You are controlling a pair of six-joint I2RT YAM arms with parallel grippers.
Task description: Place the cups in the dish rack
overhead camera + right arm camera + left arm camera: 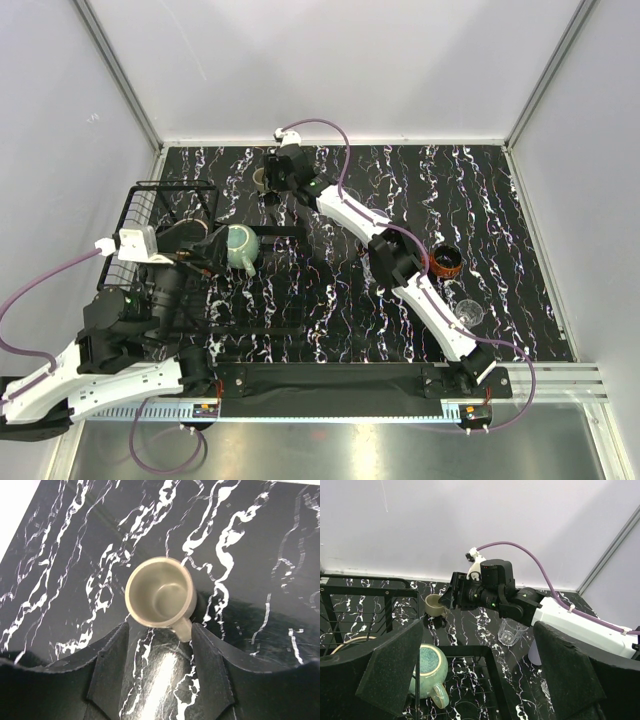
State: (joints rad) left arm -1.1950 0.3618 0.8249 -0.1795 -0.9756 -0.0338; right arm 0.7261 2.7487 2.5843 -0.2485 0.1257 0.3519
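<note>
The teal glazed mug (pixel 241 248) stands upside down in the black wire dish rack (pixel 150 205). In the left wrist view the mug (pixel 426 669) is beside my left finger. My left gripper (pixel 480 677) is open wide above the rack's edge and holds nothing. My right gripper (pixel 160 642) is open at the far side of the table. The olive-beige mug (pixel 160 597) stands just beyond its fingertips, with its handle by the right finger. A dark copper-rimmed mug (pixel 446 262) and a clear glass (pixel 470 313) stand at the right. Another clear glass (pixel 511 631) and a lavender cup (pixel 534 653) stand beside the rack.
A beige rim (pixel 349 643) shows inside the rack behind my left finger. The right arm (pixel 400 265) stretches diagonally across the black marbled table (pixel 500 200). White walls close the back and both sides.
</note>
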